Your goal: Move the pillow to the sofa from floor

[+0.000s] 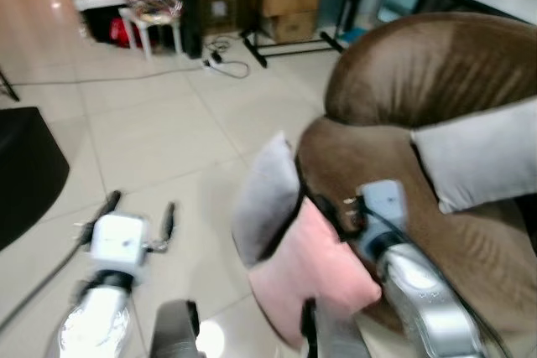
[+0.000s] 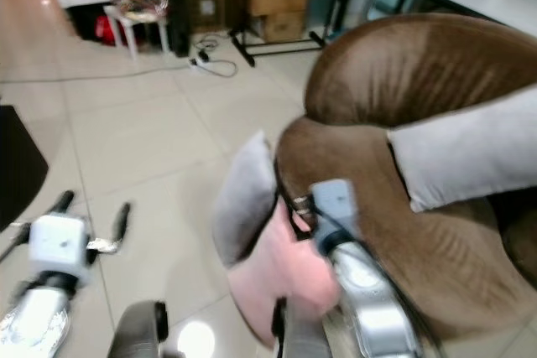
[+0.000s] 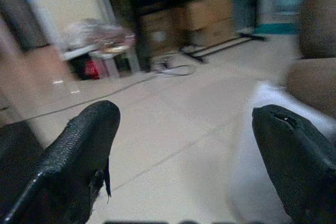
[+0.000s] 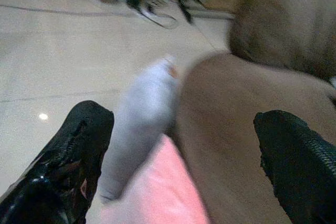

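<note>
Pink pillow (image 1: 315, 270), leaning against the brown sofa (image 1: 436, 73) front beside a grey pillow (image 1: 264, 203), long axis slanting upward; right gripper (image 4: 178, 161), fingers spread and empty, directly over it, nearer than the likewise spread left gripper (image 1: 138, 215).

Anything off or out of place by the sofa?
Yes. A grey pillow and a pink pillow are propped against the outer front of the brown sofa, low by the floor, not on the seat. Another grey pillow lies on the sofa. Cables trail loose across the tiles.
</note>
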{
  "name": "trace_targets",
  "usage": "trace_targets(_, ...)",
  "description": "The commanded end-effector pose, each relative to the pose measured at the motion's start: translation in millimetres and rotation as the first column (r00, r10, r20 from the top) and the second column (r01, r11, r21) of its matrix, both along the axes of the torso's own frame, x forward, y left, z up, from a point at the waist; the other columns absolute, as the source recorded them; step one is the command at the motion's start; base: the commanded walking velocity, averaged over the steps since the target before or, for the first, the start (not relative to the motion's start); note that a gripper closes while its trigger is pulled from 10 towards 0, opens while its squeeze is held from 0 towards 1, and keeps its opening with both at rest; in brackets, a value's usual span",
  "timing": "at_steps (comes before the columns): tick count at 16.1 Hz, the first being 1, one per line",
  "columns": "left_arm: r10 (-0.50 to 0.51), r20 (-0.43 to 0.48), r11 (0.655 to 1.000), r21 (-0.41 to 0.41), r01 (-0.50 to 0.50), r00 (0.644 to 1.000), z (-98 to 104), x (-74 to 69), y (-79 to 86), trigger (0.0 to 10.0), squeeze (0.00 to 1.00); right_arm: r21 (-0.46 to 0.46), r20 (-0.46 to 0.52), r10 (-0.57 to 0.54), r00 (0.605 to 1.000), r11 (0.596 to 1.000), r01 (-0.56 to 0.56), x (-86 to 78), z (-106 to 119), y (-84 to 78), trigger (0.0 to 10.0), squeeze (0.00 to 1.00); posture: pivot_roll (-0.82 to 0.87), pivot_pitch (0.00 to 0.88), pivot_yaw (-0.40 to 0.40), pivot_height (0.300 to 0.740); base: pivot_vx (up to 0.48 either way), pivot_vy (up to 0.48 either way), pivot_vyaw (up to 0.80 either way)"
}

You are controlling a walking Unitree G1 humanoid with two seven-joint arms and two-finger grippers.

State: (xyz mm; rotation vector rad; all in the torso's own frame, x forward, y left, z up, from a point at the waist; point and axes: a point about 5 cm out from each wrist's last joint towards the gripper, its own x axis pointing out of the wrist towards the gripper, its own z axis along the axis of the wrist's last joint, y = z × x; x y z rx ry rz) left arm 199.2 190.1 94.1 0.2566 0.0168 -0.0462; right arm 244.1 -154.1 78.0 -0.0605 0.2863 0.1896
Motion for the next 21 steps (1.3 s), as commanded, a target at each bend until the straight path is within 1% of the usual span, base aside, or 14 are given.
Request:
trace_targets(1,0.014,-0.006,0.999,0.032,-0.014,1.0,0.1,-0.4,6.3,10.0,1.0,0.039,0.009,0.018,1.0,0.999,-0.018,2.7,3.8,7.5,10.0,0.0,-0.05,0.0,-0.072,0.557,0.0,0.0,0.0)
trace_targets(3,0.002,-0.011,0.999,0.035,-0.001,1.0,-1.0,-0.3,4.3,10.0,0.97,0.034,0.004,0.022,1.0,0.999,-0.022,2.8,3.7,7.5,10.0,0.0,-0.05,0.0,-0.072,0.547,0.0,0.0,0.0)
trace_targets(5,-0.075,-0.057,0.997,0.03,0.077,0.996,-6.2,-2.1,-3.0,10.0,0.64,0.03,-0.019,0.06,0.998,0.998,-0.059,7.9,1.4,8.2,10.0,0.0,-0.04,0.004,-0.068,0.527,0.0,0.0,0.0)
trace_targets(6,-0.085,-0.062,0.996,0.031,0.087,0.994,-6.7,-1.7,-3.5,10.0,0.61,0.034,-0.023,0.064,0.998,0.997,-0.064,10.1,0.8,8.0,10.0,0.0,-0.04,0.007,-0.067,0.522,0.0,0.0,0.0)
trace_targets(7,-0.1,-0.068,0.994,0.04,0.103,0.993,-7.0,-0.4,-3.0,10.0,0.39,0.05,-0.036,0.066,0.997,0.997,-0.065,15.9,-1.9,8.3,10.0,0.0,-0.04,0.015,-0.062,0.512,0.0,0.0,0.0)
trace_targets(8,-0.107,-0.071,0.993,0.046,0.11,0.992,-7.2,0.5,-2.5,10.0,0.32,0.055,-0.043,0.068,0.997,0.996,-0.066,18.9,-4.2,8.9,10.0,0.0,-0.04,0.016,-0.061,0.507,0.0,0.0,0.0)
trace_targets(9,-0.127,-0.076,0.989,0.062,0.132,0.989,-7.2,2.7,-1.8,10.0,0.17,0.052,-0.056,0.083,0.995,0.995,-0.08,25.3,-10.0,12.1,10.0,0.0,-0.04,0.027,-0.059,0.497,0.0,0.0,0.0)
trace_targets(10,-0.144,-0.079,0.986,0.074,0.15,0.986,-6.8,4.2,-1.6,10.0,0.12,0.045,-0.067,0.099,0.993,0.994,-0.096,29.4,-14.0,15.1,10.0,0.0,-0.03,0.033,-0.059,0.487,0.0,0.0,0.0)
trace_targets(11,-0.148,-0.08,0.985,0.077,0.155,0.986,-6.4,4.5,-1.4,10.0,0.12,0.043,-0.069,0.104,0.992,0.994,-0.102,30.6,-14.9,16.0,10.0,0.0,-0.03,0.038,-0.059,0.482,0.0,0.0,0.0)
trace_targets(12,-0.159,-0.085,0.983,0.082,0.166,0.984,-6.1,4.8,-0.7,10.0,0.06,0.038,-0.079,0.123,0.989,0.992,-0.12,34.3,-18.6,20.1,10.0,0.0,-0.03,0.054,-0.057,0.472,0.0,0.0,0.0)
trace_targets(14,-0.19,-0.103,0.976,0.088,0.199,0.976,-6.4,3.1,-1.7,10.0,0.05,0.023,-0.093,0.148,0.985,0.989,-0.147,42.0,-24.7,27.4,10.0,0.0,-0.03,0.082,-0.056,0.457,0.0,0.0,0.0)
trace_targets(15,-0.214,-0.114,0.97,0.09,0.224,0.97,-6.7,0.7,-3.3,10.0,0.04,0.027,-0.096,0.138,0.986,0.99,-0.136,48.5,-27.8,29.7,10.0,1.0,-0.03,0.098,-0.056,0.453,0.0,0.0,0.0)
trace_targets(16,-0.224,-0.118,0.968,0.09,0.235,0.967,-7.2,-0.1,-3.9,10.0,0.04,0.034,-0.096,0.127,0.987,0.992,-0.124,51.6,-29.4,29.9,10.0,1.0,-0.03,0.098,-0.056,0.453,0.0,0.0,0.0)
trace_targets(21,-0.318,-0.156,0.937,0.097,0.335,0.935,-4.1,-12.7,-5.9,10.0,0.03,0.005,-0.039,-0.014,0.999,1.0,0.014,82.1,-25.7,18.8,10.0,1.0,-0.01,0.185,-0.076,0.453,0.0,0.0,0.0)
